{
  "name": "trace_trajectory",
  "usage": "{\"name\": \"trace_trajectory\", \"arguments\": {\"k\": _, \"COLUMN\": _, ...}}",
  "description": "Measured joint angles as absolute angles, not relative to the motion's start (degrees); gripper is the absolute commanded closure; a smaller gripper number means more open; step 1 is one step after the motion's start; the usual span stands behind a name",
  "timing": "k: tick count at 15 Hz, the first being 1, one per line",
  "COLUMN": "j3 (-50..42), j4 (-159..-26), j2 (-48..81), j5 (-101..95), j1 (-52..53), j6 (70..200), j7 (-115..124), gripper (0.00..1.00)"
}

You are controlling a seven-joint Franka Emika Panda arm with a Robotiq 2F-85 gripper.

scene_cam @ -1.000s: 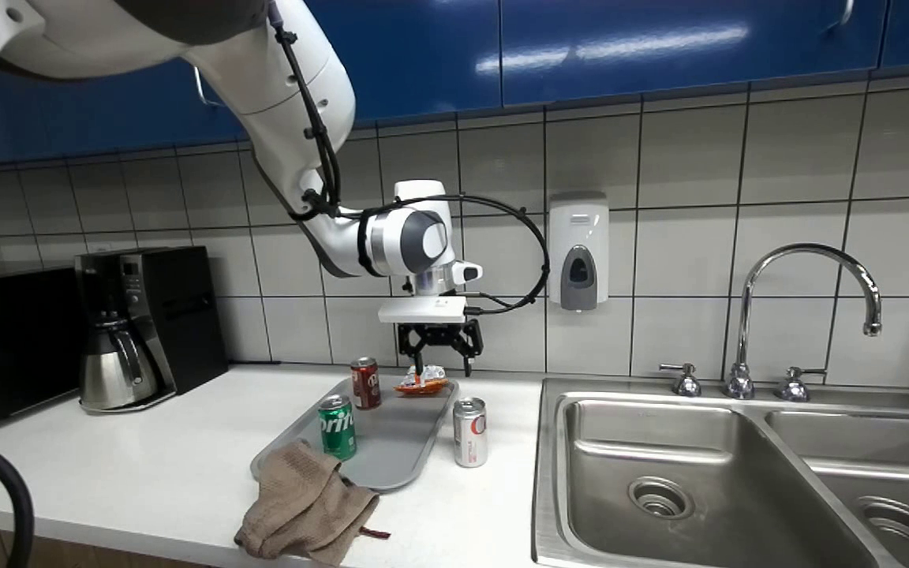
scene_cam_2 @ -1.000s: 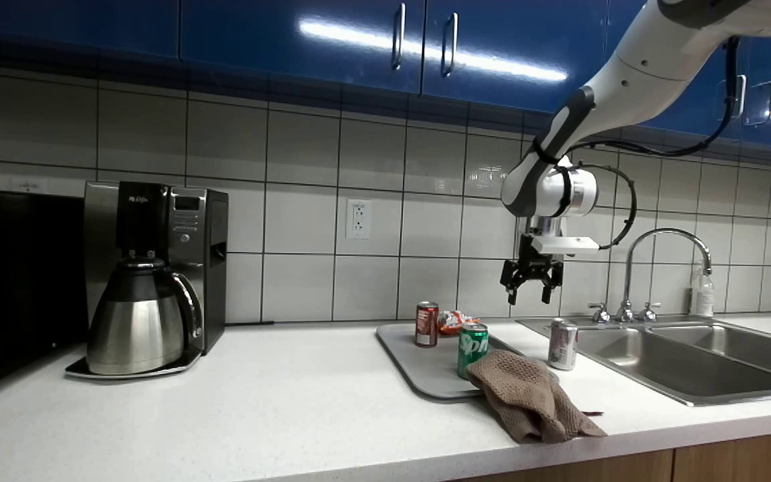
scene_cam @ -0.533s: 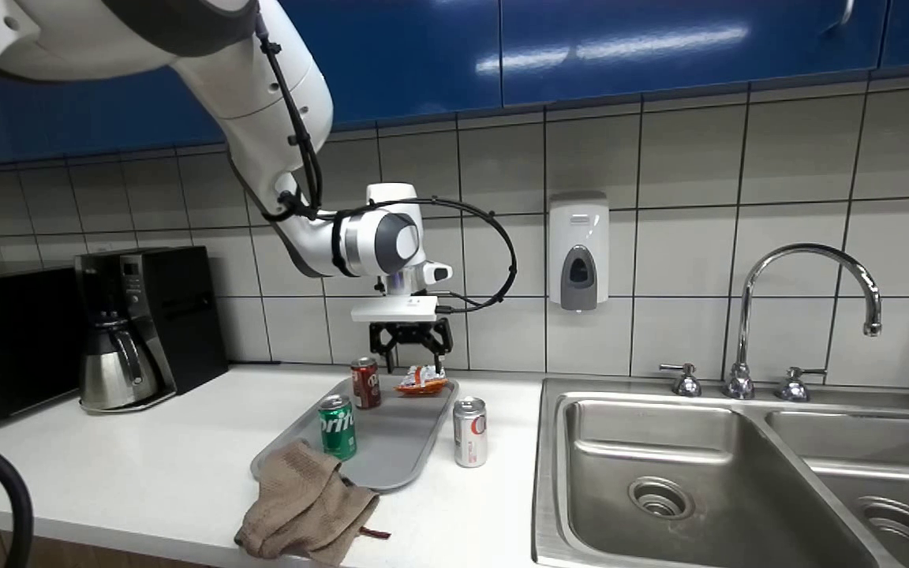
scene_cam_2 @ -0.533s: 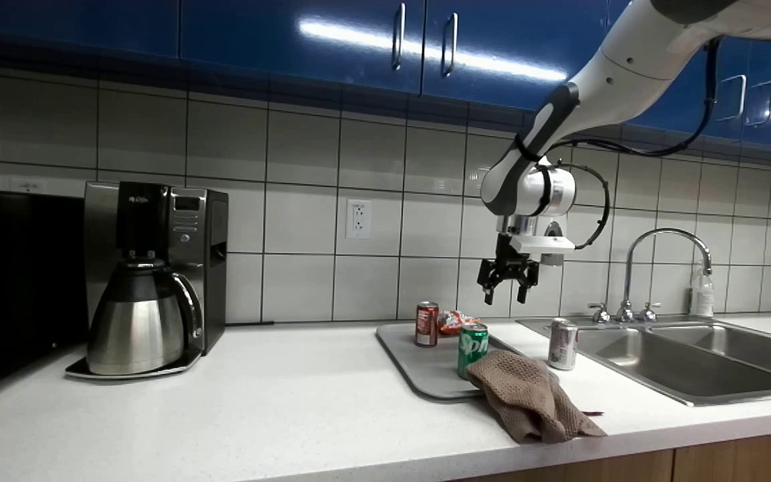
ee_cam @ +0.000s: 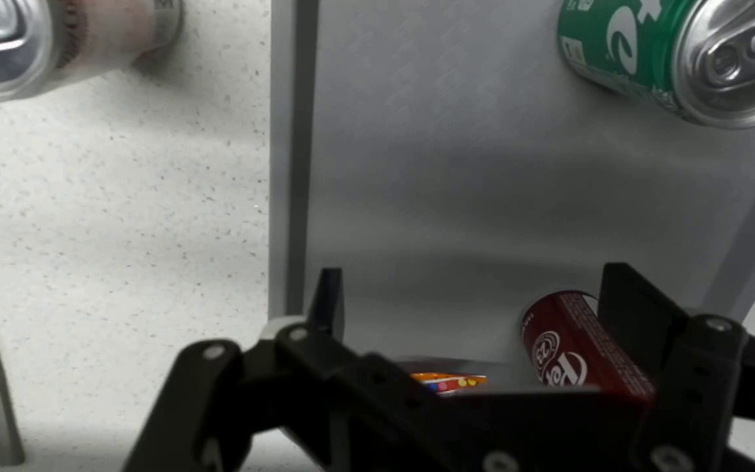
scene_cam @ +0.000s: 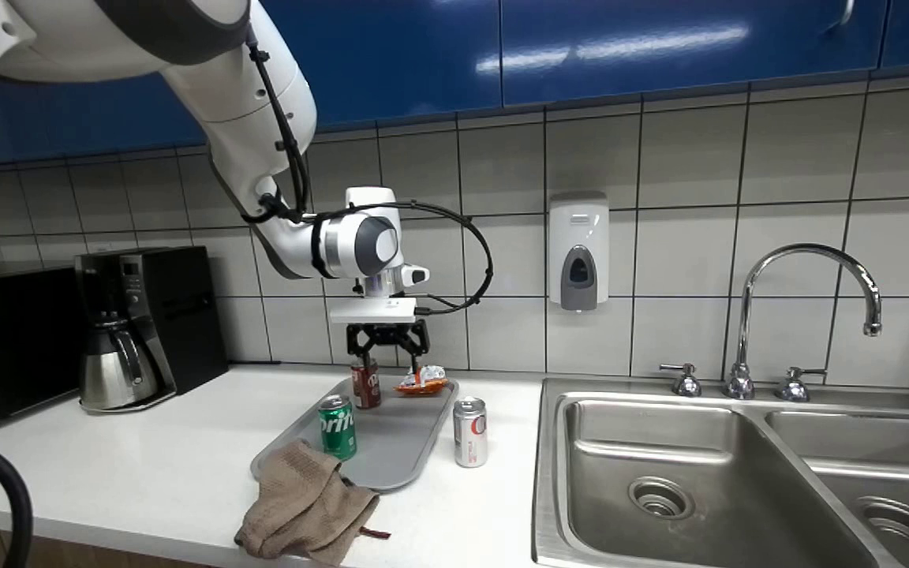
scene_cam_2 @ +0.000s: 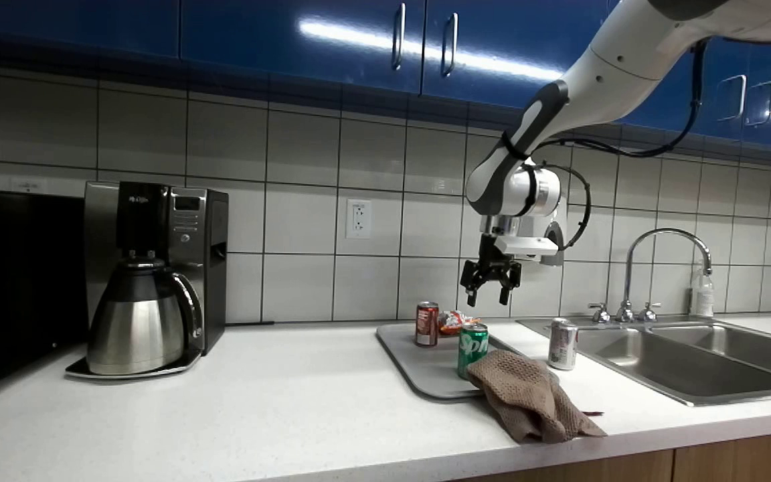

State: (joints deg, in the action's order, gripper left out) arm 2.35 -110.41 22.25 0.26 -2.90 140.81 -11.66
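The red can (scene_cam: 366, 390) stands upright on the tray (scene_cam: 387, 457), long axis vertical, lower than the end effector (scene_cam_2: 488, 301) and to one side; the wrist view shows it partly behind a jaw. The bag (scene_cam: 421, 384) lies just beside the can, apart from it, mostly hidden by the end effector in the wrist view. The end effector points down, jaws spread wide, holding nothing. Farther out, the green can (scene_cam: 338, 430) stands near the cloth (scene_cam: 304, 505); the silver can (scene_cam: 470, 434) stands off the tray, on the desk (scene_cam: 147, 457).
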Motion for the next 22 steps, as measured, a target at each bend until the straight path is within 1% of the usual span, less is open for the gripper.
{"name": "trace_trajectory", "arguments": {"k": 12, "j3": 6.04, "j4": -112.35, "j2": 21.34, "j5": 1.55, "j1": -2.54, "j6": 140.73, "j7": -17.02, "gripper": 0.0}}
{"name": "trace_trajectory", "arguments": {"k": 22, "j3": 6.26, "j4": -116.29, "j2": 18.85, "j5": 1.46, "j1": -0.45, "j6": 140.24, "j7": -17.05, "gripper": 0.0}}
